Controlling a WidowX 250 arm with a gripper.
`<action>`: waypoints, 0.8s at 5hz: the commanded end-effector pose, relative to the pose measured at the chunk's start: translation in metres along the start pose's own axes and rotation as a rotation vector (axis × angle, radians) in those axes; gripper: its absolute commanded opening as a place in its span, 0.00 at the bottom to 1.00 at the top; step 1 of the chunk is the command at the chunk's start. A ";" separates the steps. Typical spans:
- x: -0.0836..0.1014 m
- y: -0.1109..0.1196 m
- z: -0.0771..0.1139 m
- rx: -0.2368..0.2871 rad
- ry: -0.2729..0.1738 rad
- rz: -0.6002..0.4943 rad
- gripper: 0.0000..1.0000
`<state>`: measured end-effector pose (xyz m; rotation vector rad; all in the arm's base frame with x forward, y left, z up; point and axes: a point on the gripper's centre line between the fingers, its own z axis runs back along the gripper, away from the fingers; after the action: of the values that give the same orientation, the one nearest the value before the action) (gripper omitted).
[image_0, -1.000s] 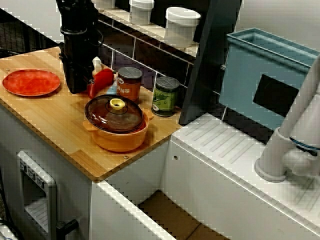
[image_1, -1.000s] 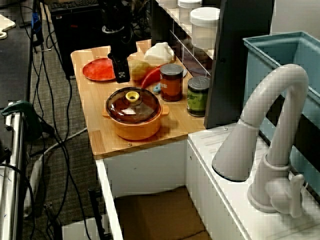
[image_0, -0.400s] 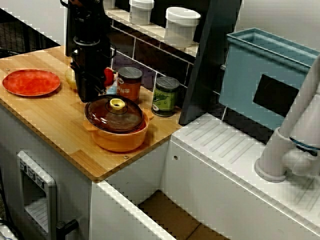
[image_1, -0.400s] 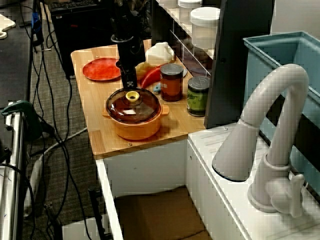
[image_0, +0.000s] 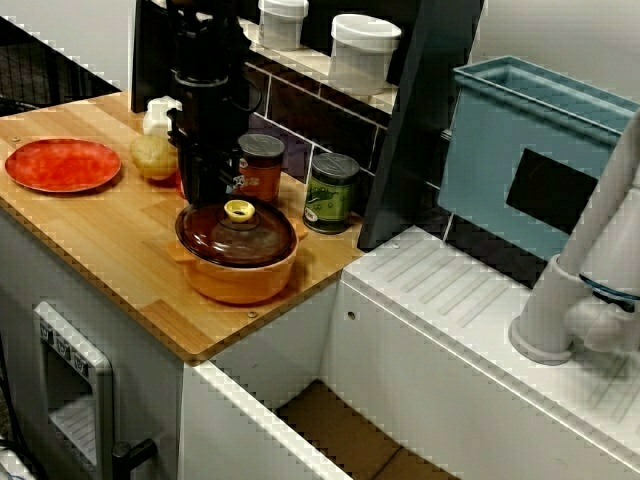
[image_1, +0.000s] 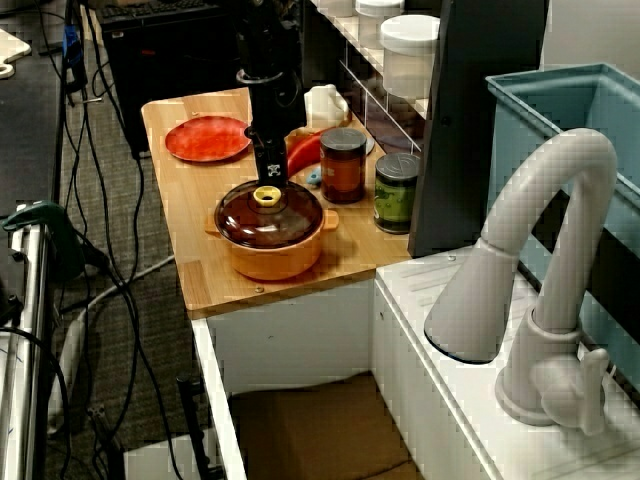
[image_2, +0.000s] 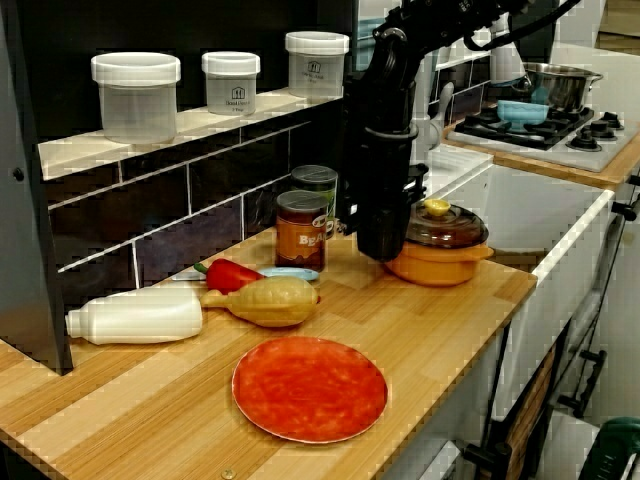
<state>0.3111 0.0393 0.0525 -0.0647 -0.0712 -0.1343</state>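
While a sec ago the arm (image_0: 205, 90) stood back by the red plate (image_0: 62, 164), its pincer (image_0: 213, 192) has now slid along the worktop (image_0: 110, 245) & hangs just behind the orange pot (image_0: 240, 268), tip lower than the yellow knob (image_0: 238, 209) on the brown glass lid (image_0: 240, 238). Touching or a hair apart: can't tell. Pincer is dark & blurred in every view, so can't tell how far open it is; nothing seen in it. The move has uncovered a yellow veg (image_0: 153, 156) & white bottle (image_0: 160, 108) in the view from above. Lid sits on the pot.

Room: tight behind, w/ a red jar (image_0: 261, 165) & green tin (image_0: 331, 190) just beside, red pepper (image_1: 303, 152) near. Pot stands near the worktop's front edge & near the end that drops to the white sink unit (image_0: 450, 290). Open board lies toward the plate; space above the pot is free.
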 end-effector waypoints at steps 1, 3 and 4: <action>0.003 -0.016 0.020 -0.038 -0.024 -0.034 0.00; -0.004 -0.021 0.019 -0.051 -0.013 -0.051 0.00; -0.010 -0.026 0.020 -0.071 -0.004 -0.051 0.00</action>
<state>0.2950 0.0169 0.0548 -0.1484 -0.0154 -0.1687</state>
